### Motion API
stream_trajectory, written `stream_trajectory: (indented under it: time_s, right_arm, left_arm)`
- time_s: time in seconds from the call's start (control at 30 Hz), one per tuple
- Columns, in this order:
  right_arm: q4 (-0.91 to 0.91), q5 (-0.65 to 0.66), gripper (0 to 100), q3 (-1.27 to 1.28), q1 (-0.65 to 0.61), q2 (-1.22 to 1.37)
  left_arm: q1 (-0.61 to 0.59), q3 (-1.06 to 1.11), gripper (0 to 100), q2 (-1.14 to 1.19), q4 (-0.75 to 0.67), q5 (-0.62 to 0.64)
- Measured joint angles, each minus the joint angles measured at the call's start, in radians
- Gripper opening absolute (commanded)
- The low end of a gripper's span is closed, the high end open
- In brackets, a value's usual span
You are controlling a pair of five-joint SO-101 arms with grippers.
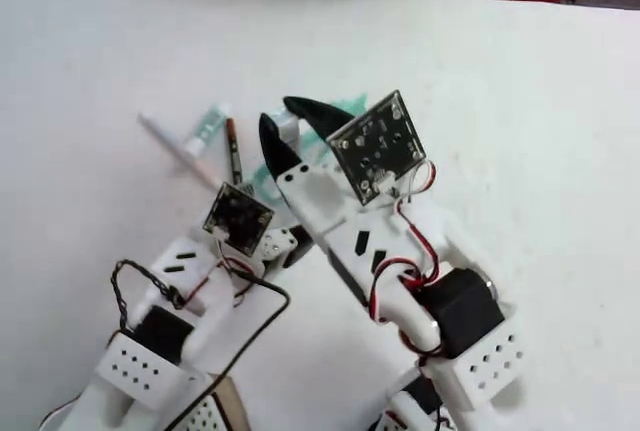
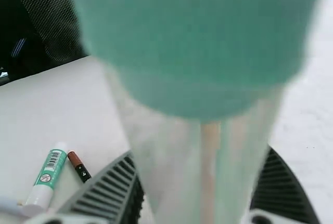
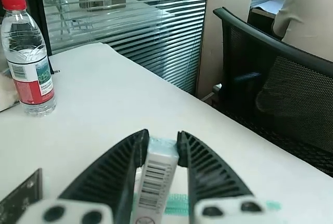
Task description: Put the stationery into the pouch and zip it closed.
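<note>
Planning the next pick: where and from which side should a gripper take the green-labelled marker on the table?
Take the green-labelled marker mid-barrel, from straight above, fingers across its length. It lies flat on the table, and the brown pen lies close beside it, so a side approach looks crowded.

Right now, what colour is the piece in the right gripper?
The piece in the right gripper is white with a black barcode, clearest in right wrist view.

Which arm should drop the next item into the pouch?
Right. The right gripper holds a white barcoded item just above the teal pouch. The left gripper is pressed up against the pouch itself.
</note>
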Motion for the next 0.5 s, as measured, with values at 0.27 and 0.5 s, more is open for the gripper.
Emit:
stream_trajectory:
  time_s: [0.27,0.5]
  right_arm:
    - [-0.052,0.0,1.7,0.023,0.002,-0.003]
    - [0.006,-0.002,14.6,0.075,0.002,-0.006]
  left_arm:
    - [0.0,0.0,30,0.0,0.0,0.0]
    - [-0.018,0.0,30,0.0,0.0,0.0]
